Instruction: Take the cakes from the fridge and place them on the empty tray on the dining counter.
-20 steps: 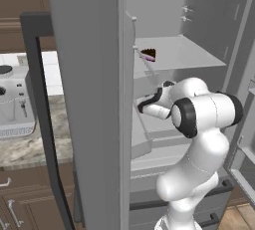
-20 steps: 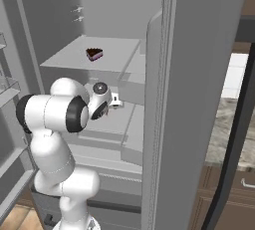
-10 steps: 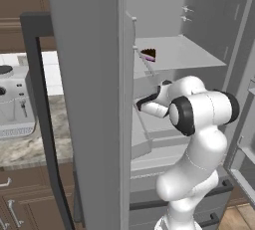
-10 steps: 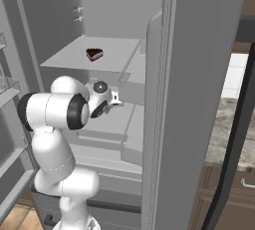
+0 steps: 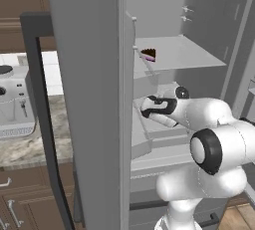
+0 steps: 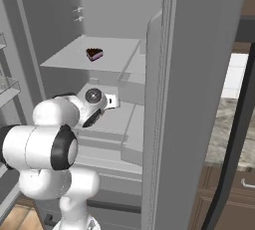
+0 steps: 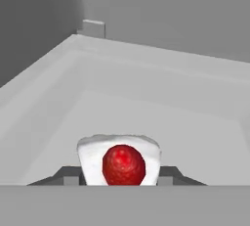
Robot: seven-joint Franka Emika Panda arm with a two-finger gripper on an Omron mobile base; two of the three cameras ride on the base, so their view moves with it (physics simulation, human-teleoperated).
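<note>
Two cakes: chocolate wedge shelved, white one between the hand's fingers.

No text, label, brand, number or sign can be read anywhere in these views. The tall grey open fridge, its pale shelves and the small silver appliance on the marbled counter all show plain, unmarked surfaces.
</note>
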